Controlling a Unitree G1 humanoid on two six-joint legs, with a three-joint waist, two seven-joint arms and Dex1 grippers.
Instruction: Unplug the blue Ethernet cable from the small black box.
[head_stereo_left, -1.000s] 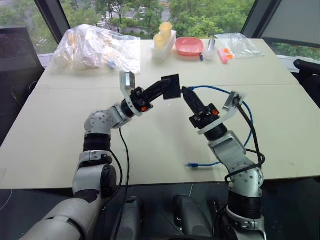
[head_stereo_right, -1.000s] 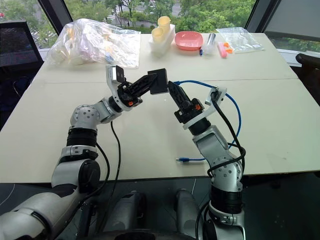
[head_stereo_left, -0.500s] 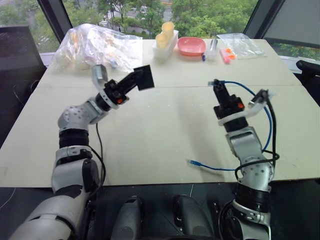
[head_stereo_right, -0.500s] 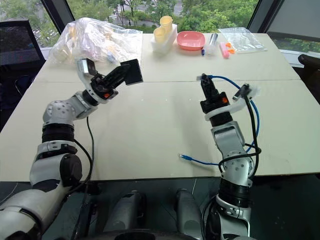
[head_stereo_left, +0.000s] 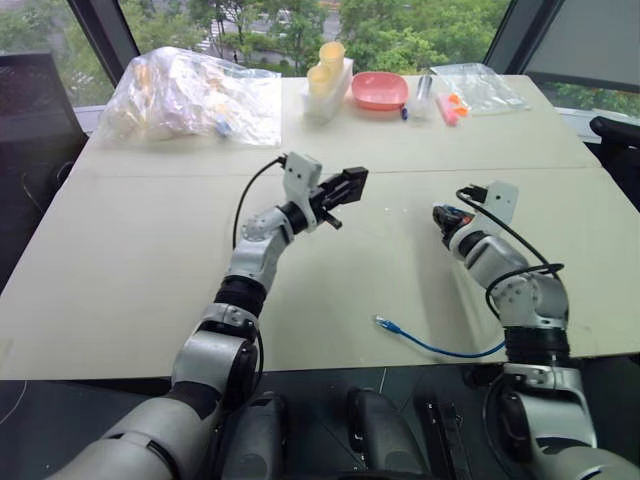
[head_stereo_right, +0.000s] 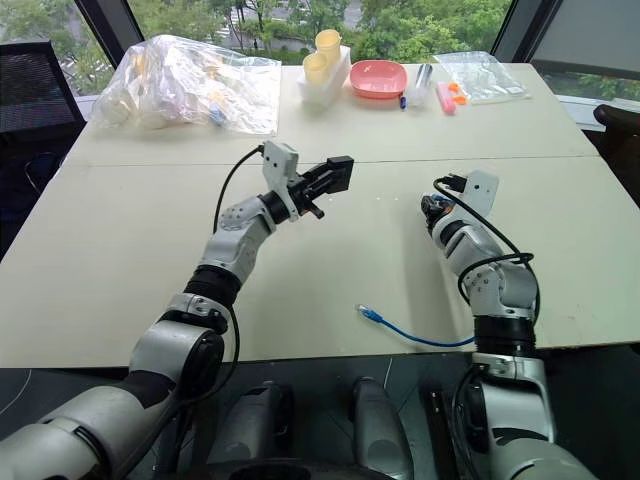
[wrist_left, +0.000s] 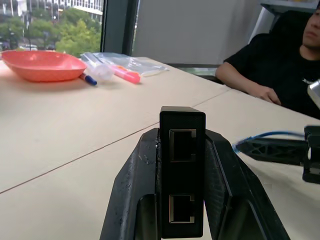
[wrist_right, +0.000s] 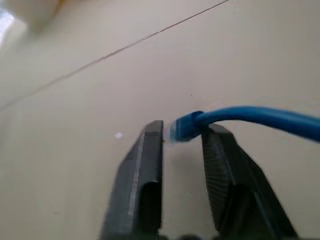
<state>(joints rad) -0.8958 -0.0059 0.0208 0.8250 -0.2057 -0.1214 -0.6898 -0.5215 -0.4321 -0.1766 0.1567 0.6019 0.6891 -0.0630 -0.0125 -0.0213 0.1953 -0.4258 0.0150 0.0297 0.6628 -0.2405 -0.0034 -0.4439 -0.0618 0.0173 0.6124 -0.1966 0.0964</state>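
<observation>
Black box (wrist_left: 182, 170) clamped in left tool (head_stereo_left: 345, 187) at frame centre, both ports empty, so unplugging looks done. Right tool (wrist_right: 181, 150), fingers apart, has the blue cable (wrist_right: 260, 119) plug loose between them, likely being let go over the table (head_stereo_left: 140, 260).

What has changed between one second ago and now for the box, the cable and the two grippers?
The cable came out of the box: its two ports now stand empty. The left gripper kept its hold on the box and swung away to the left, then back toward the middle. The right gripper moved right and down toward the table, its fingers parting around the plug. The cable's other end still lies near the table's front edge.
</observation>
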